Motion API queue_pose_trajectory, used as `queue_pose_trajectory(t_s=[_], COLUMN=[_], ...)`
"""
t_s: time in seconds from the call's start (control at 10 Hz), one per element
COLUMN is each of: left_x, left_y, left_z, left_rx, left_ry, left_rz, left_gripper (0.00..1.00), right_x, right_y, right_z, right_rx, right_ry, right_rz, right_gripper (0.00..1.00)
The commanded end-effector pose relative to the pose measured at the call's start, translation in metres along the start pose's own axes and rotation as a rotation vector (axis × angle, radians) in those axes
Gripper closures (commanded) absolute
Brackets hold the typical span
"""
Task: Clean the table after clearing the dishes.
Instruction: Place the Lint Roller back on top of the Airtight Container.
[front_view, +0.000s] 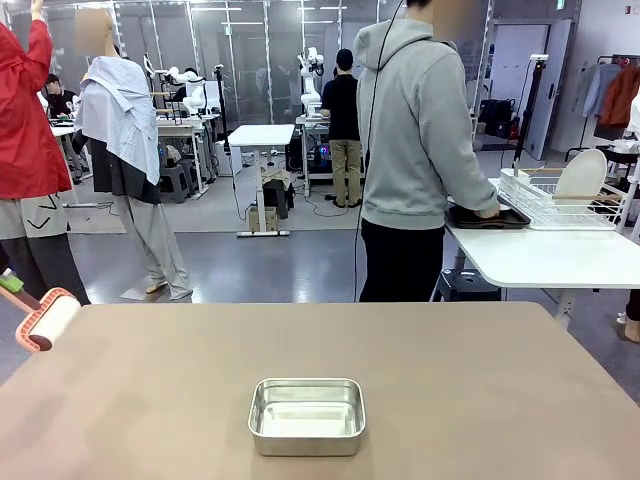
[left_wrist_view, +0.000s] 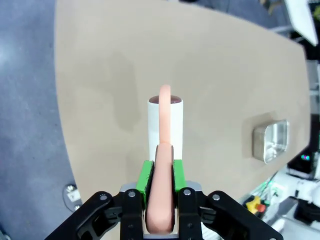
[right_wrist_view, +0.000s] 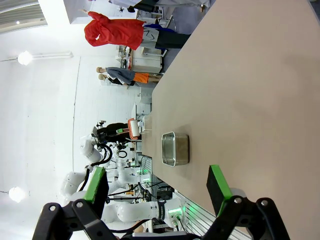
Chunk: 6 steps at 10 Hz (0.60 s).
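Observation:
The taupe table (front_view: 480, 380) fills the lower part of the front view, and its top also shows in the left wrist view (left_wrist_view: 215, 75). My left gripper (left_wrist_view: 161, 175) is shut on the pink handle of a white cleaning roller (left_wrist_view: 153, 127), which hangs over the table's left end. In the front view the roller (front_view: 50, 318) pokes in at the left edge, just above the table. My right gripper (right_wrist_view: 157, 185) stands open with nothing between its green pads, above the table. A person in a grey hoodie (front_view: 415, 140) holds a dark tray (front_view: 487, 216) on the white side table. A white plate (front_view: 582, 175) stands in a wire rack.
A shiny steel pan (front_view: 306, 414) sits on the table near its front middle; it also shows as the pan (left_wrist_view: 272, 141) and the pan (right_wrist_view: 175, 148) in the wrist views. The white side table (front_view: 550, 255) stands at the far right. A mannequin in red (front_view: 25, 110) stands far left.

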<state>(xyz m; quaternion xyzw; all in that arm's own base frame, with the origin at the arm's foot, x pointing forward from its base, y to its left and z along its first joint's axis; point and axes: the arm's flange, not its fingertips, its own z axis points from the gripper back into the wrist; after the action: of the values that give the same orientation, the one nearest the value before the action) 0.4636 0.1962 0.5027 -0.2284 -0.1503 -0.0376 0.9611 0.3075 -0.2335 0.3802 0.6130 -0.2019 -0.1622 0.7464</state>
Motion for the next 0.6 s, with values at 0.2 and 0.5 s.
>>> queue_pose_trajectory(t_s=[0.2,0.5], left_x=[0.053,0.028], left_y=[-0.177,-0.357], left_z=[0.032,-0.024], left_rx=[0.068,0.117], left_ry=[0.041,0.249], left_rz=[-0.694,-1.233], left_gripper=[0.79,0.79], right_x=[-0.001,-0.001], right_y=[0.004,0.004], right_z=[-0.001,-0.001], right_rx=[0.012,0.012], right_ry=[-0.010,-0.010], right_rz=[0.003,0.003], right_gripper=[0.00,0.00])
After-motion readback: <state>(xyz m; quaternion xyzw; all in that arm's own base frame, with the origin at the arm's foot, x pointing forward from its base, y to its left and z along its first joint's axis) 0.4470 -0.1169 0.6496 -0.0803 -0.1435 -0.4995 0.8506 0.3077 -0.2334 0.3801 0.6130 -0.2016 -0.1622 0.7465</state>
